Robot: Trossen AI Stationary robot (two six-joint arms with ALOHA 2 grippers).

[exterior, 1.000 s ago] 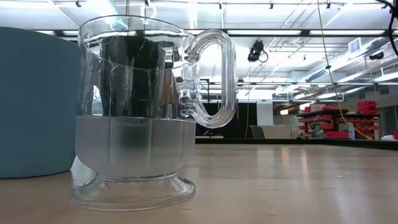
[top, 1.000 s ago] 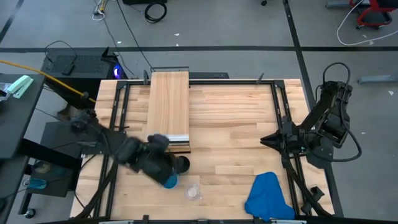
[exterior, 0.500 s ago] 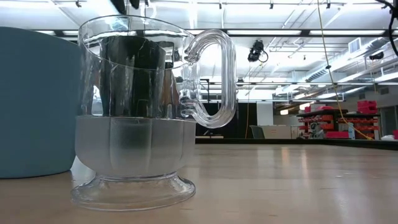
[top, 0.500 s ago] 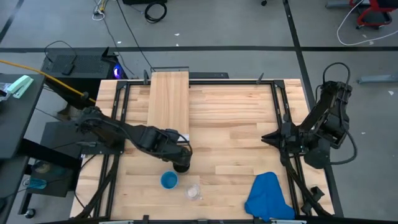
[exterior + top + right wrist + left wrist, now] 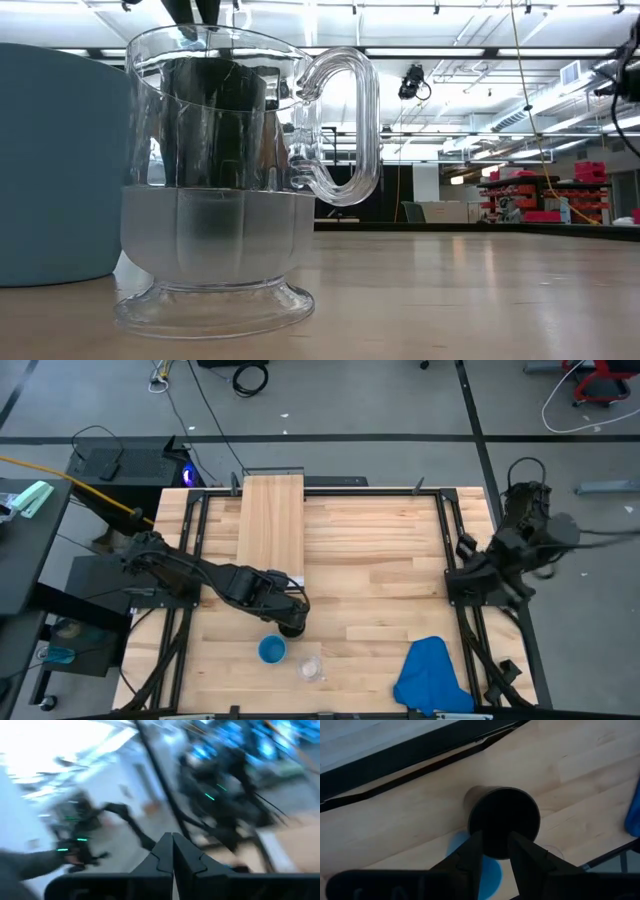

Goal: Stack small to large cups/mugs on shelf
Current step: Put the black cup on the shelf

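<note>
High view: three cups on the table just before the shelf (image 5: 271,525) — black cup (image 5: 291,624), blue cup (image 5: 271,650), clear cup (image 5: 311,668), each apparently empty. Left gripper (image 5: 494,851) narrowly parted, above the black cup's rim. Right gripper (image 5: 172,851) closed, empty, raised at the table's right edge.

The table (image 5: 370,560) is pale jointed wood with a smooth matt finish. The shelf (image 5: 271,525) lying on it is similar light wood, with a metallic front edge. Just beside the shelf's front, the black cup (image 5: 504,820) looks matt; the clear cup (image 5: 225,180) is glossy ribbed plastic. The blue cloth (image 5: 432,675) is soft and crumpled.
</note>
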